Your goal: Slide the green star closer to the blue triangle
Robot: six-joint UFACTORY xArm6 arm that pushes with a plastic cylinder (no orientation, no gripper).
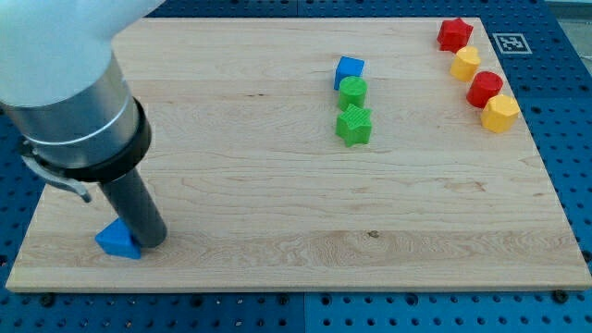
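The green star (353,125) lies on the wooden board (277,213), right of centre in the view's upper half. The blue triangle (117,241) lies near the board's bottom left corner, far from the star. My tip (152,242) rests on the board against the triangle's right side. The dark rod and the arm's grey and white body rise from it toward the view's top left and hide that corner of the board.
A round green block (352,91) sits just above the star, and a blue cube (349,70) above that. A red star (454,33), a yellow block (465,63), a red block (484,88) and a yellow block (500,113) line the top right edge.
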